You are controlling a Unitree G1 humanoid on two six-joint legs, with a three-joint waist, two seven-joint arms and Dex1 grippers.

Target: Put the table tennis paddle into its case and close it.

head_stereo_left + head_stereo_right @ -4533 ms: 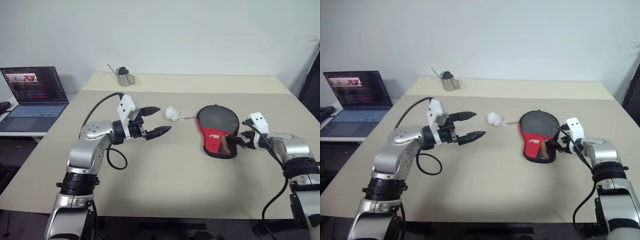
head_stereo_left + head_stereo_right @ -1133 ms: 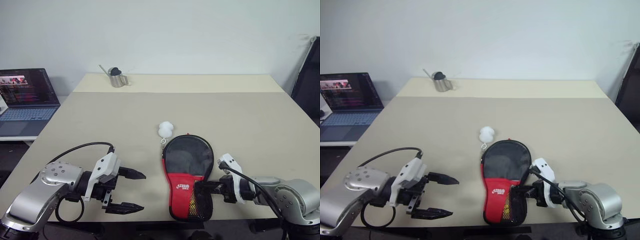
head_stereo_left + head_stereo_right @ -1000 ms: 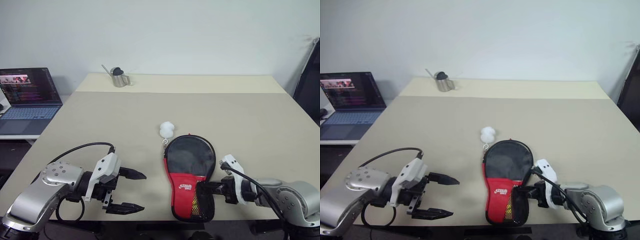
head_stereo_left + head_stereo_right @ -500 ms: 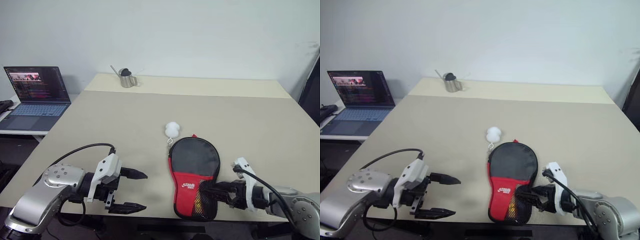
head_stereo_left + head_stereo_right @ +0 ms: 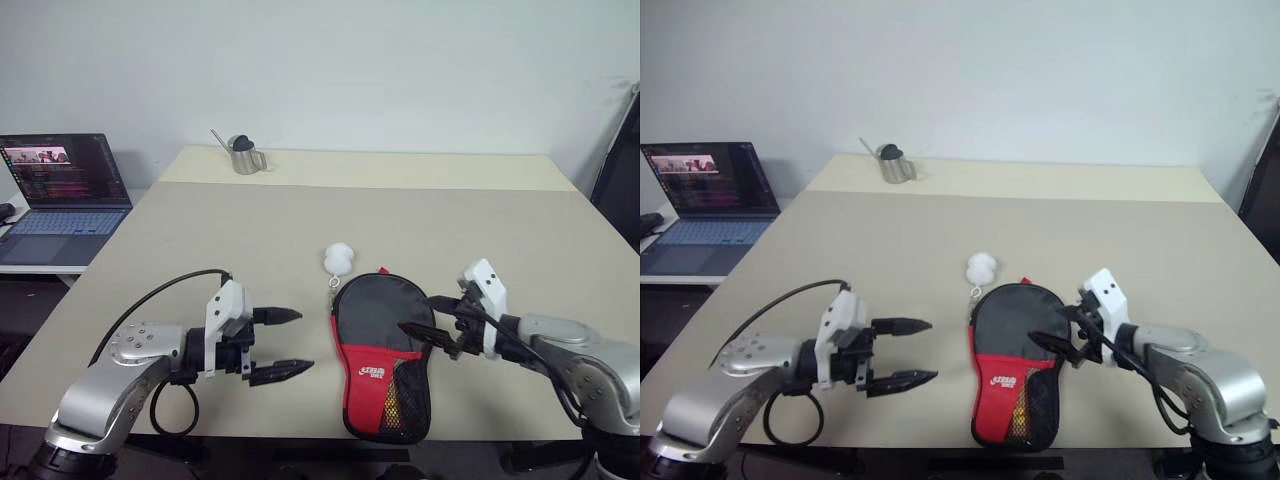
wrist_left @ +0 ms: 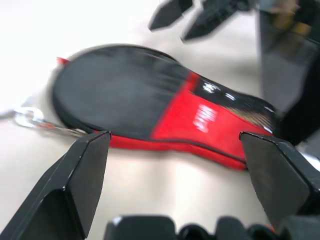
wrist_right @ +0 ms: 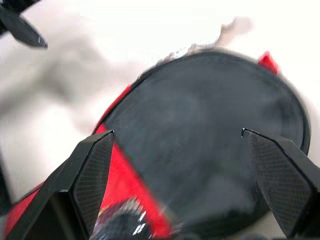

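Left eye view showed the case (image 5: 383, 352) lying flat, soft-looking fabric best pinched at its rim; both end effectors, left (image 5: 283, 344) at nine o'clock and right (image 5: 430, 319) at three, gaped open, empty.

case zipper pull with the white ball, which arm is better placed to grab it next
Left, probably. The ball lies on the table at the left top of the case, on the open left tool's side. The open right tool hovers over the case's right half.

Even, soft light; wrist views motion-blurred.
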